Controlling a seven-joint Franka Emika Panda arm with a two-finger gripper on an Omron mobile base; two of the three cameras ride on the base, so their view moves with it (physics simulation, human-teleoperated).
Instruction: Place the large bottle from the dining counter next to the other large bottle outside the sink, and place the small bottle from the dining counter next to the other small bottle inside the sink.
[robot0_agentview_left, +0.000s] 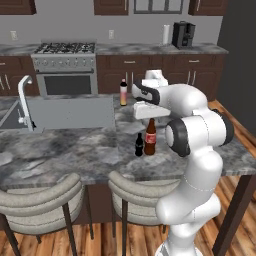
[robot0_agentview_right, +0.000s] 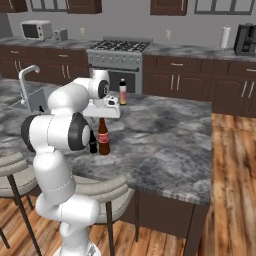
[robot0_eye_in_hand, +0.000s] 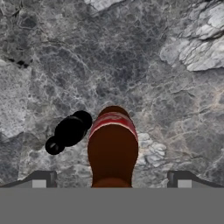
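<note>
progress: we judge nothing placed yet | large bottle (robot0_eye_in_hand: 113, 148) and small bottle (robot0_eye_in_hand: 70, 130) side by side at lower centre, on dining counter (robot0_eye_in_hand: 166, 78) | gripper (robot0_eye_in_hand: 111, 179) spread wide above the large one, holding nothing | sink (robot0_agentview_left: 65, 112) at left, other large bottle (robot0_agentview_left: 123, 92) beside it

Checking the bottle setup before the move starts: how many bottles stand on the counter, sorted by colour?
Dark-brown bottle with red label: 1
Small black bottle: 1
Pale cream-pink bottle with dark cap: 1
Total: 3 bottles on the marbled counter. Whatever sits inside the sink cannot be seen from here.
</note>
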